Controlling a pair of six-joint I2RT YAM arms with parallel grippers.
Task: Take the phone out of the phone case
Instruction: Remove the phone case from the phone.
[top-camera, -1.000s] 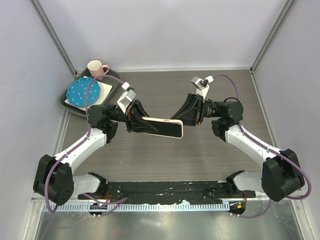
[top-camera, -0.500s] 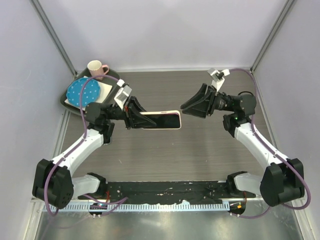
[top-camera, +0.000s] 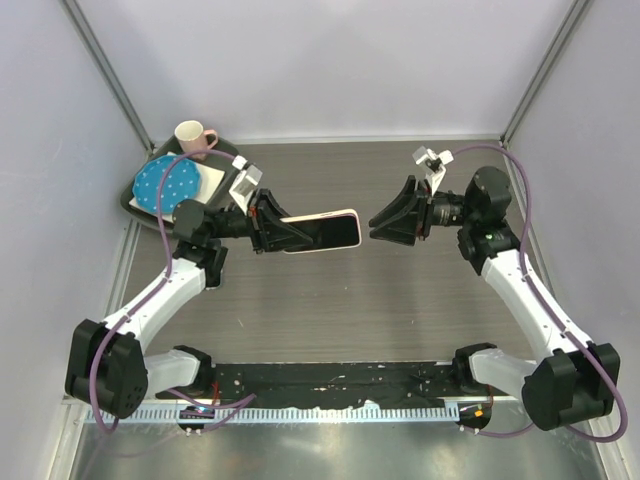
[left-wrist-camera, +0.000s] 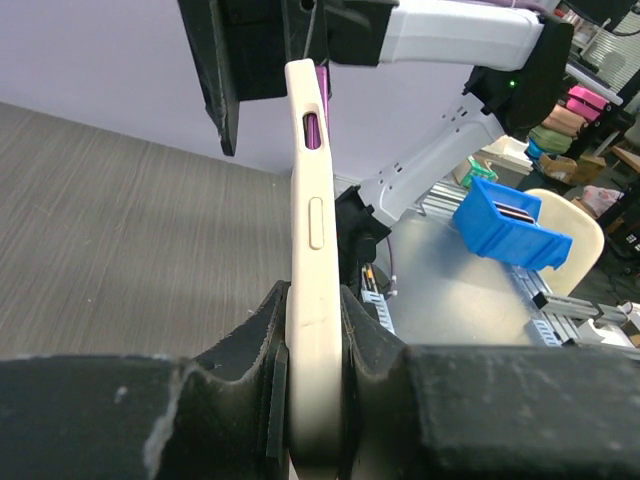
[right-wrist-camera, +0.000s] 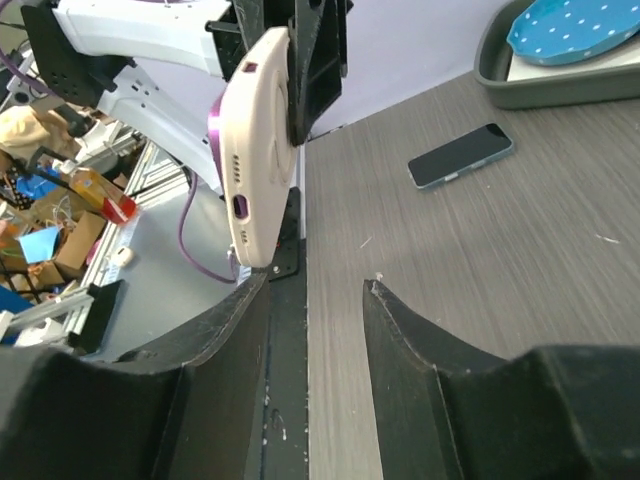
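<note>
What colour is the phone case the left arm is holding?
Cream, off-white phone case, with purple showing through a side cutout. It shows best in the left wrist view.

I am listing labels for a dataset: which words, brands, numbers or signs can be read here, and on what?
None can be read.
The cream phone case held by the left gripper shows only buttons and cut-outs.
The phone lying on the table has a dark, blank face.
The dotted blue plate and pink mug carry no writing.
The clutter beyond the table is too blurred to read.

White links (top-camera: 160, 295), black joints (top-camera: 105, 360), purple cables (top-camera: 170, 200); left pincer (top-camera: 292, 234), right pincer (top-camera: 378, 224) black.
</note>
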